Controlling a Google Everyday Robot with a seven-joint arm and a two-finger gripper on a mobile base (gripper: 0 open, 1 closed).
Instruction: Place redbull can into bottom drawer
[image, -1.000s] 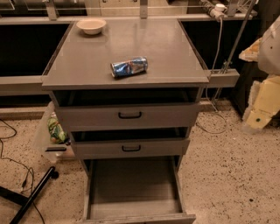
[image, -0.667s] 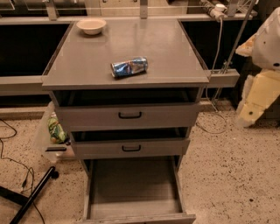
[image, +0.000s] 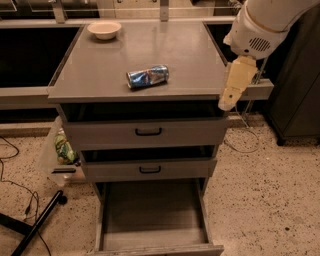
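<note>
One redbull can (image: 147, 76) on cabinet top (image: 192, 52), bottom drawer (image: 152, 215) open, end effector (image: 234, 85) beside top, grip unclear

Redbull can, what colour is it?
The redbull can is blue and silver, camera view; end effector hangs beside the cabinet top.

- redbull can (image: 147, 77) lies on its side on the desk (image: 190, 50)
- bottom drawer (image: 152, 215) pulled out
- end effector (image: 226, 103) hangs at the desk's right front corner, apart from the can
</note>
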